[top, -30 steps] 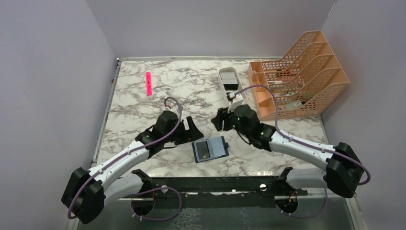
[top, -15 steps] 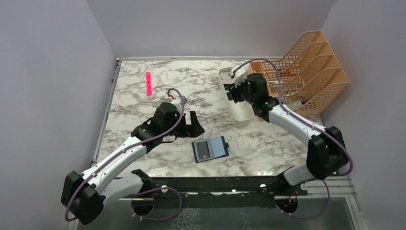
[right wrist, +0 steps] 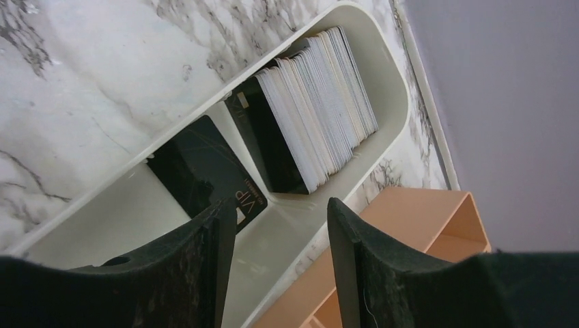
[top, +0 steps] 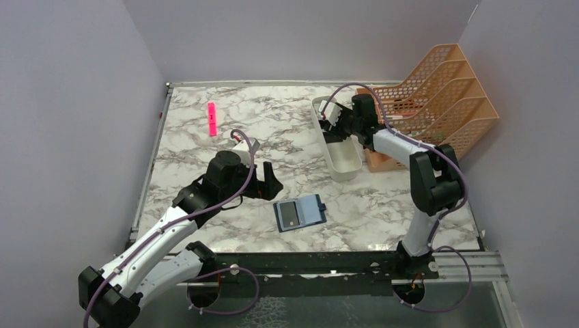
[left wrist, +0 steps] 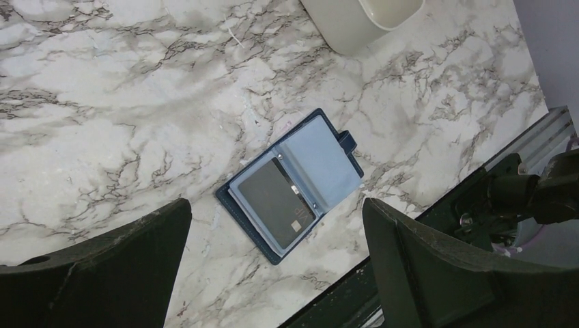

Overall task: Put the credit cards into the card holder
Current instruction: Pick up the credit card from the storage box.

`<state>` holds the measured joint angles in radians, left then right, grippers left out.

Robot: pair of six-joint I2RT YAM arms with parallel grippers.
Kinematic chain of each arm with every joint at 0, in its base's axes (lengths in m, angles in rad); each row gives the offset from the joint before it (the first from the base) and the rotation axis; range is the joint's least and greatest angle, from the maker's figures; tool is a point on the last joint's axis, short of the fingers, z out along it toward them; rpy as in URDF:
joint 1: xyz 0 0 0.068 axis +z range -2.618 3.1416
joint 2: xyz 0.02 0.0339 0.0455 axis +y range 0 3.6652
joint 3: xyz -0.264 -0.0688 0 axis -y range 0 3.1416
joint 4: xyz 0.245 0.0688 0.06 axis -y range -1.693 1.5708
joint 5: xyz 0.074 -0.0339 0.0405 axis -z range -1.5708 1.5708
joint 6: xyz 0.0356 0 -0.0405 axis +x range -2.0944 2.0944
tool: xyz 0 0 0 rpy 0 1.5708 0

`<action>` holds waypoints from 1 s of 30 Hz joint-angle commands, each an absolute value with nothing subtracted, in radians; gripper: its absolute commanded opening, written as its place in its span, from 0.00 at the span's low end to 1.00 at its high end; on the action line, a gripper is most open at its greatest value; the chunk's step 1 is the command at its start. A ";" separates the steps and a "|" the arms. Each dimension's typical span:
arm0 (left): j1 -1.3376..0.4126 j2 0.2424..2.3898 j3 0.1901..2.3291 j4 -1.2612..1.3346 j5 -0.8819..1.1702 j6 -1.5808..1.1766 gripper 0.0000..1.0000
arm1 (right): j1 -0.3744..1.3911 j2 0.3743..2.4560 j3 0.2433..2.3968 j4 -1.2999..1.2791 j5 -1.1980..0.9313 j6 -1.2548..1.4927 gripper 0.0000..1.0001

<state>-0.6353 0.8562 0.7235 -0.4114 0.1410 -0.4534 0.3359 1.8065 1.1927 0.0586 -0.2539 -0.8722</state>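
Note:
The card holder [top: 301, 212] lies open on the marble near the front edge, lighter blue inside. One dark grey credit card [top: 289, 214] sits in its left pocket, also clear in the left wrist view [left wrist: 276, 203] on the holder [left wrist: 321, 158]. My left gripper [top: 265, 182] is open and empty, hovering just left of and behind the holder. My right gripper [top: 333, 126] is open and empty over the long white tray [top: 345, 165]. In the right wrist view a black card [right wrist: 199, 169] lies flat in the tray [right wrist: 392, 96] beside an upright stack of cards [right wrist: 317, 109], close under my gripper [right wrist: 276, 266].
An orange mesh file rack [top: 430, 102] stands right of the tray, touching it; its edge shows in the right wrist view [right wrist: 416, 239]. A pink highlighter [top: 212, 118] lies at the back left. The table's front rail [left wrist: 437, 225] runs just past the holder.
My right arm has swung from beside the card holder back to the white tray, jaws open above the cards. My left gripper has drawn back a little to the left.

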 commanded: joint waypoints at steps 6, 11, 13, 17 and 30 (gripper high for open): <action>-0.638 0.807 0.728 -0.440 0.097 -0.437 0.99 | 0.309 1.963 1.332 0.092 -0.383 -1.084 0.57; -0.639 0.811 0.726 -0.443 0.103 -0.436 0.99 | 0.307 2.028 1.369 0.082 -0.406 -1.124 0.58; -0.639 0.815 0.727 -0.443 0.102 -0.434 0.99 | 0.307 2.044 1.377 0.086 -0.414 -1.128 0.58; -0.639 0.820 0.729 -0.444 0.100 -0.433 0.99 | 0.307 2.083 1.400 0.105 -0.391 -1.136 0.58; -0.638 0.824 0.728 -0.445 0.102 -0.434 0.99 | 0.302 2.050 1.385 0.171 -0.332 -1.120 0.44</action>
<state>-0.6353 0.8268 0.7235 -0.4522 0.1184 -0.4461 0.3103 2.0869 1.3811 0.1112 -0.3553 -1.1267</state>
